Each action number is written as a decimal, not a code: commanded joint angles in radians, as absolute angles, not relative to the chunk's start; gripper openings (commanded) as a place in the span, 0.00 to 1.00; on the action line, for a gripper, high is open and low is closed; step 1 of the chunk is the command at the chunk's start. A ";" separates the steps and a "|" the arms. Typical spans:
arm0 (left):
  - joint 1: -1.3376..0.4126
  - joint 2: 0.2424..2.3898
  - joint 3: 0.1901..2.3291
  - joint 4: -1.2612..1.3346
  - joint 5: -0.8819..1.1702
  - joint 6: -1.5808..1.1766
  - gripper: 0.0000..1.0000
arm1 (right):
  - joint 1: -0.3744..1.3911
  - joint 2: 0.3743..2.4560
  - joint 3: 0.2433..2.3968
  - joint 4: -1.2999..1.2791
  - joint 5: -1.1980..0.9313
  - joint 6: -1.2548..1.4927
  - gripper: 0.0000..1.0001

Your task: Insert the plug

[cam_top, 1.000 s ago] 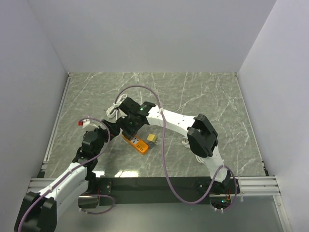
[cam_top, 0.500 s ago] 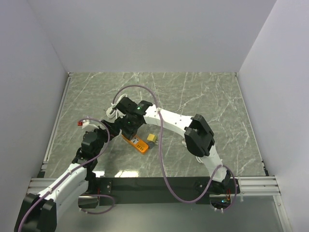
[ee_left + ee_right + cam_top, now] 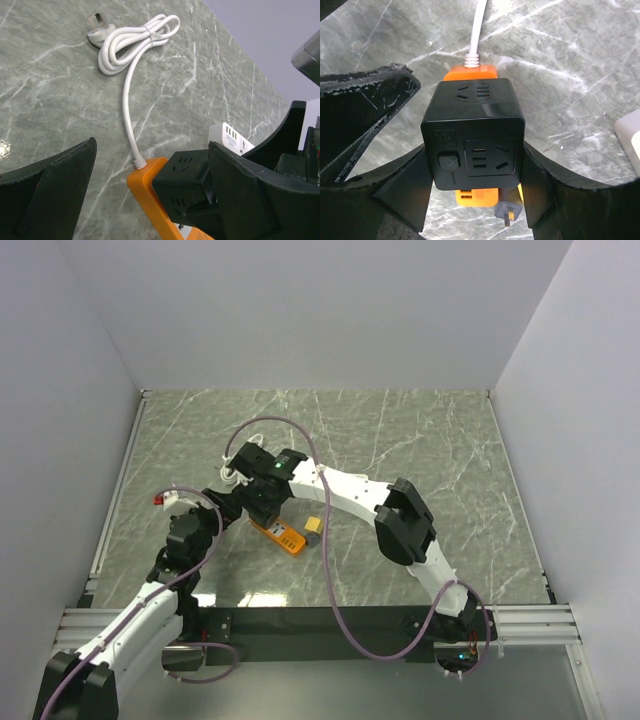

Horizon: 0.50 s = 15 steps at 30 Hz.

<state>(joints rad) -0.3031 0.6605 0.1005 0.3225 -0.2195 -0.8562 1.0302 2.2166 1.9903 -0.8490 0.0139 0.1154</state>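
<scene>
My right gripper is shut on the plug, a black cube with sockets and a power button on its faces. In the right wrist view one finger presses on each side of it. The cube is right over the cord end of the orange power strip, against its top face; its pins are hidden. My left gripper stands open beside the same end of the strip, with a gap between the black cube and its nearer finger. In the top view both grippers meet there.
The strip's white cord lies coiled behind it and ends in a white wall plug. A white adapter lies beyond the cube. A small yellow and grey plug sits by the strip's other end.
My right arm has carried the black cube a little to the left, over the strip's cord end. My left gripper has shifted slightly left and stays open.
</scene>
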 commanded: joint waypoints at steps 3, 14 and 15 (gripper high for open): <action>-0.296 0.635 0.094 0.319 -0.244 -0.882 0.99 | 1.058 2.332 2.023 -0.853 0.064 0.118 0.00; -0.295 0.471 0.084 0.160 -0.359 -0.940 0.99 | 1.037 2.326 2.010 -0.790 0.051 0.132 0.00; -0.295 0.474 0.087 0.161 -0.364 -0.937 0.99 | 1.032 2.318 1.997 -0.778 0.048 0.132 0.00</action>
<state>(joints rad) -0.2958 0.4862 0.0849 0.1902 -0.3202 -0.9192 1.0435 2.2723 2.0640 -0.8326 0.0628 0.1146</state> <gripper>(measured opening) 0.995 0.687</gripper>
